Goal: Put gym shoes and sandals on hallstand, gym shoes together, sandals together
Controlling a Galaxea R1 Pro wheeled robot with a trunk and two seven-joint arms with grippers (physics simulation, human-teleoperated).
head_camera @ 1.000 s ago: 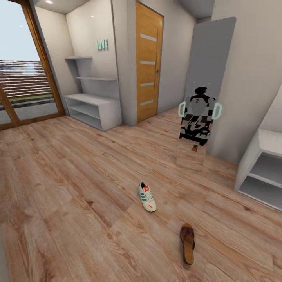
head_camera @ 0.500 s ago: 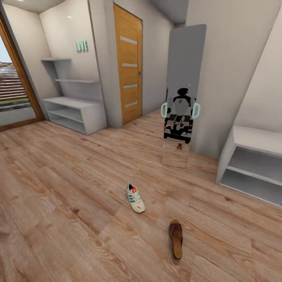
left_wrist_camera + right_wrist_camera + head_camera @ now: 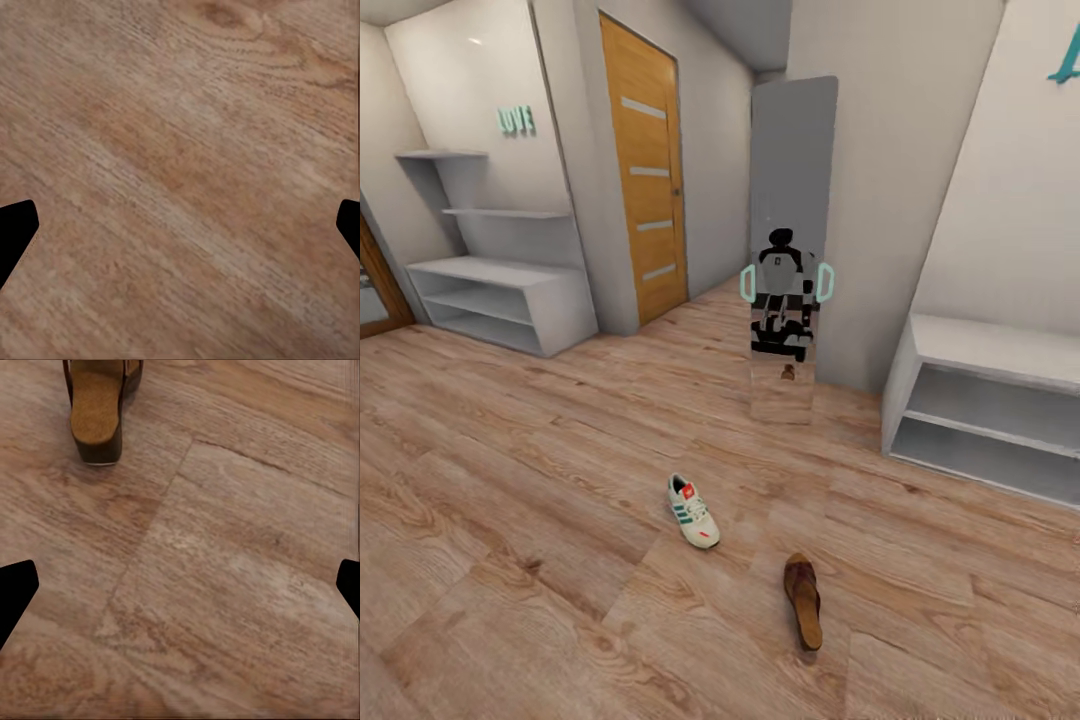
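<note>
While both end effectors are hanging spread apart over the corridor floor (image 3: 510, 500), the left end effector (image 3: 180, 232) and the right end effector (image 3: 180, 592) are holding nothing. One cream gym shoe (image 3: 693, 511) with green stripes is lying mid-floor, pointing near-right, beside a brown sandal (image 3: 803, 600) lying lengthwise toward me, well apart from the grey hallstand (image 3: 500, 300).
</note>
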